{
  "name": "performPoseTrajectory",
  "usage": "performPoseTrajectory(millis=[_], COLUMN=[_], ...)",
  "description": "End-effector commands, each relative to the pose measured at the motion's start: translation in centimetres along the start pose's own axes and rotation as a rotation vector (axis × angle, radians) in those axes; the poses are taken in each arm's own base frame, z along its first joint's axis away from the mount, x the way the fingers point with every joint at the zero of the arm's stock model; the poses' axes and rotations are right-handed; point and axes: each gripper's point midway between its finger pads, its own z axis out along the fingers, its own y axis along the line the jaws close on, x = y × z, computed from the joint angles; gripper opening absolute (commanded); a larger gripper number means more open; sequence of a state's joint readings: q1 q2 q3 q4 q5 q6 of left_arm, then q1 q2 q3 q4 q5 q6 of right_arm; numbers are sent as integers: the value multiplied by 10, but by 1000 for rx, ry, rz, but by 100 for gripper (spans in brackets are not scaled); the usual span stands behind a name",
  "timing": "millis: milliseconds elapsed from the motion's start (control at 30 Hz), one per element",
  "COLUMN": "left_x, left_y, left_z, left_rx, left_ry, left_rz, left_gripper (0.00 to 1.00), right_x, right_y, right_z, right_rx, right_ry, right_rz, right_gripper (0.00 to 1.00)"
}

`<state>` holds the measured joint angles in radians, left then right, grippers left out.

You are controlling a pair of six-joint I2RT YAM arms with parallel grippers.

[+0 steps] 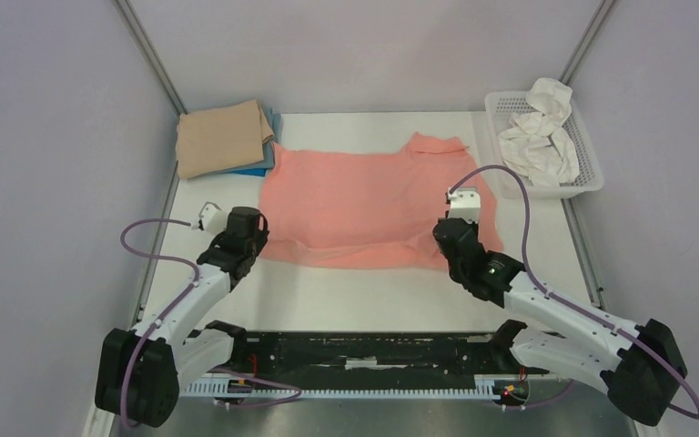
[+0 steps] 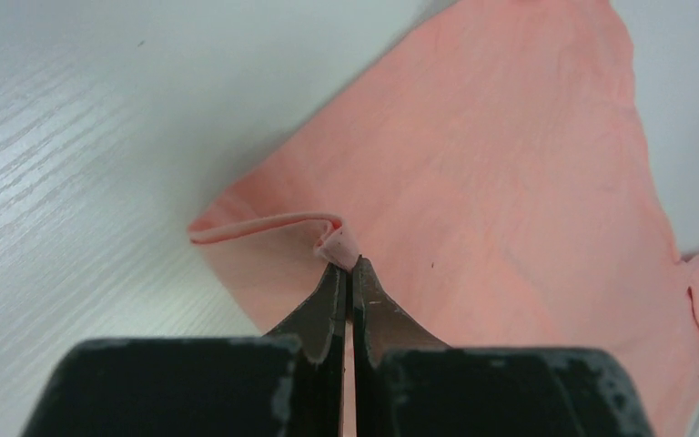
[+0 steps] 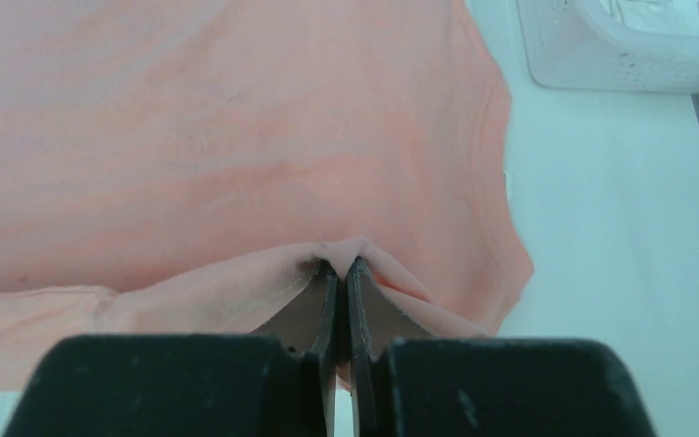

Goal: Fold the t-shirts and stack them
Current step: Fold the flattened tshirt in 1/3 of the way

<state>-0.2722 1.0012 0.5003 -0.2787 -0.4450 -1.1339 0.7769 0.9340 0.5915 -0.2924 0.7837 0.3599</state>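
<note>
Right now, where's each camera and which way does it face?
Top external: above, behind the robot, overlooks left arm, right arm, salmon-pink cloth t-shirt.
Left wrist: faces along the shut left gripper pinching the shirt's hem.
Right wrist: along the shut right gripper pinching it too; white plastic mesh basket beyond.
All share the shirt.

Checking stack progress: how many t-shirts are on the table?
3: pink t-shirt spread at centre; tan t-shirt folded at far left, lying on the blue t-shirt. Possibly more: white cloth in the basket.
</note>
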Motion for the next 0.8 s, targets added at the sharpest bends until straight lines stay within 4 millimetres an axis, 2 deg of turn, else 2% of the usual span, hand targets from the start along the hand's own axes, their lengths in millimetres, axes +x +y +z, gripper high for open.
performPoseTrajectory(millis=[0, 167, 333, 433, 533, 633, 767], left_x=[-34, -41, -44, -47, -51, -52, -40], left_y=[-30, -44, -49, -47, -42, -42, -48], left_z=[9, 27, 45, 50, 55, 64, 80], left_rx=[46, 46, 12, -8, -27, -39, -52], left_ry=[-119, -129, -132, -156, -186, -175, -114], left_rz=[-68, -82, -90, -99, -110, -97, -49], left_gripper=[2, 2, 2, 2, 2, 2, 2], right_x=[-44, -46, -50, -61, -61, -58, -52], right_y=[9, 8, 6, 7, 3, 9, 22], right_z=[16, 39, 57, 67, 78, 91, 112], right_rx=[0, 37, 62, 70, 83, 52, 5], right_ry=[-101, -70, -71, -83, -66, -42, -5], right_rz=[34, 42, 39, 47, 42, 17, -11], right_gripper=[0, 0, 0, 0, 0, 0, 3])
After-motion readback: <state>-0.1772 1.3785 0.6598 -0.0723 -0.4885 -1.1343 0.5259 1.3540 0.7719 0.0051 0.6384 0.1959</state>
